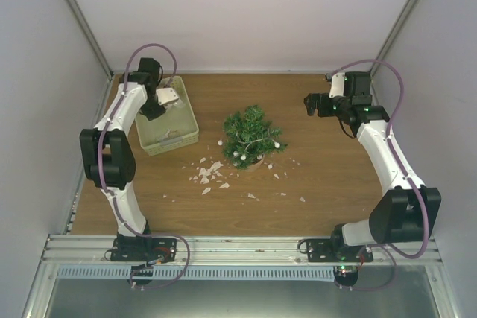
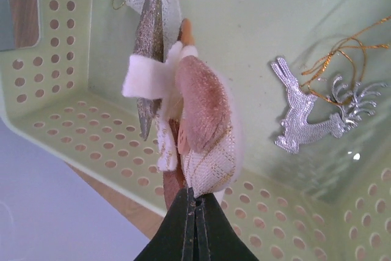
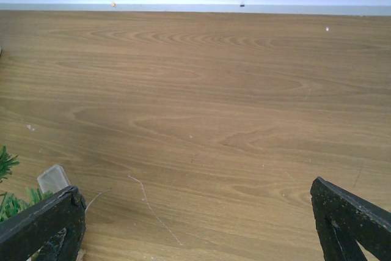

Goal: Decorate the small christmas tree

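The small christmas tree [image 1: 252, 135] stands mid-table with white balls on its dark green branches; a few of its needles [image 3: 5, 163] show at the left edge of the right wrist view. My left gripper [image 1: 165, 102] [image 2: 195, 197] hangs over the pale green basket [image 1: 168, 143] and is shut on the plaid ribbon of a pinkish-brown fabric ornament [image 2: 204, 114] with white trim. A glittery pointed piece [image 2: 148, 47] with lace dangles beside it. My right gripper [image 1: 309, 103] [image 3: 198, 224] is open and holds nothing, above bare wood to the tree's right.
A silver reindeer ornament [image 2: 305, 111] with gold string lies on the basket floor [image 2: 79, 126]. White flakes [image 1: 209, 173] litter the table in front of the tree. A thin white thread [image 3: 149, 203] lies on the wood. Walls close in the table on three sides.
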Robot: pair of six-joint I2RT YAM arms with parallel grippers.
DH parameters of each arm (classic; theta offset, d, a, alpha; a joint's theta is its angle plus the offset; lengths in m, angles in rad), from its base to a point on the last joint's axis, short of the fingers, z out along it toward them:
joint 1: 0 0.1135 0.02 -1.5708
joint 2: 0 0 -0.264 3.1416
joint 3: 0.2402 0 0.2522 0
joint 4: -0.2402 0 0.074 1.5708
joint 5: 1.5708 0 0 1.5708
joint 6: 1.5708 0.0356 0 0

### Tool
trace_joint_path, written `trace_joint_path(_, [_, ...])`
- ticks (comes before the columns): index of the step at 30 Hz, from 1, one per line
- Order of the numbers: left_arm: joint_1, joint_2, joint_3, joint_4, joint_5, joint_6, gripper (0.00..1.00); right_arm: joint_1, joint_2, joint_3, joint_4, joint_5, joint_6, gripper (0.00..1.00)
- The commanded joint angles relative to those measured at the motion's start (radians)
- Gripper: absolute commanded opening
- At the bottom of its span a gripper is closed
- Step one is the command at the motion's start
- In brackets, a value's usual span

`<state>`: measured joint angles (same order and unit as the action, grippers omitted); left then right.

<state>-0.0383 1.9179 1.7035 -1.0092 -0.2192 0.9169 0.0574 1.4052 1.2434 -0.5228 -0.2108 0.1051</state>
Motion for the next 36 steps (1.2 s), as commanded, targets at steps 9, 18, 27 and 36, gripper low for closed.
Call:
trace_joint_path(9, [0.005, -0.096, 0.108, 0.0, 0.013, 0.0, 0.0, 0.013, 0.008, 0.013, 0.002, 0.008, 0.002, 1.0])
trace_joint_path(18, [0.004, -0.123, 0.179, -0.035, 0.13, -0.015, 0.0, 0.015, 0.01, 0.027, -0.005, 0.008, 0.0, 1.0])
trace_joint_path(27, [0.005, -0.147, 0.232, -0.052, 0.216, -0.027, 0.0, 0.019, 0.01, 0.028, -0.006, 0.009, 0.0, 1.0])
trace_joint_path(36, [-0.007, -0.215, 0.195, -0.02, 0.396, -0.046, 0.0, 0.02, 0.009, 0.027, 0.0, 0.0, 0.006, 1.0])
